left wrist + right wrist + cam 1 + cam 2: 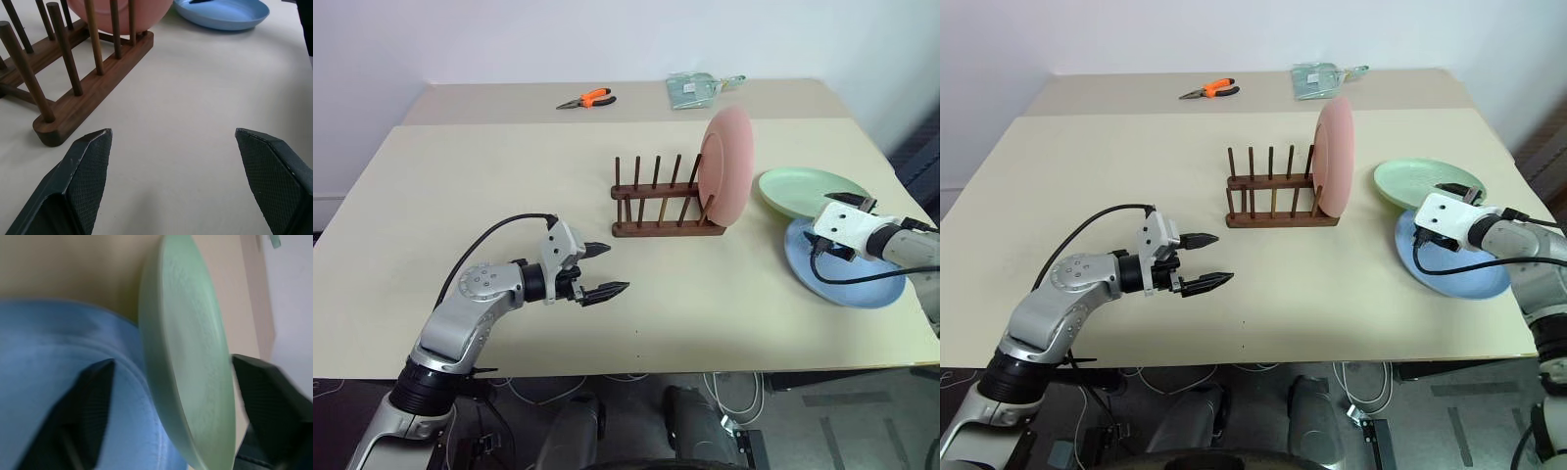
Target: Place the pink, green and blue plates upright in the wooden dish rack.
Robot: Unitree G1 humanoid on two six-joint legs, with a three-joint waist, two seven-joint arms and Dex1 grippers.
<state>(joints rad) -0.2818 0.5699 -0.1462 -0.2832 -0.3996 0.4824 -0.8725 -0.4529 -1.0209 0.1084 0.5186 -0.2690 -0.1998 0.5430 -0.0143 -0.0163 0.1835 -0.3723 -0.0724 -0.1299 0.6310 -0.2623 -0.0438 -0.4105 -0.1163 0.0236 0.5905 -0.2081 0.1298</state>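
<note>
Where table [489,186] ends, pliers [587,99], packet [693,90]

the two eye views look forward and down from head height over the table [509,196], taking in the wooden dish rack [664,208] and both arms, one set slightly aside of the other. the left wrist view sits low and close to the tabletop, facing the wooden dish rack's near end and the blue plate [222,13]. the right wrist view looks closely at the green plate [190,347] and blue plate, which the eye views share.
</note>
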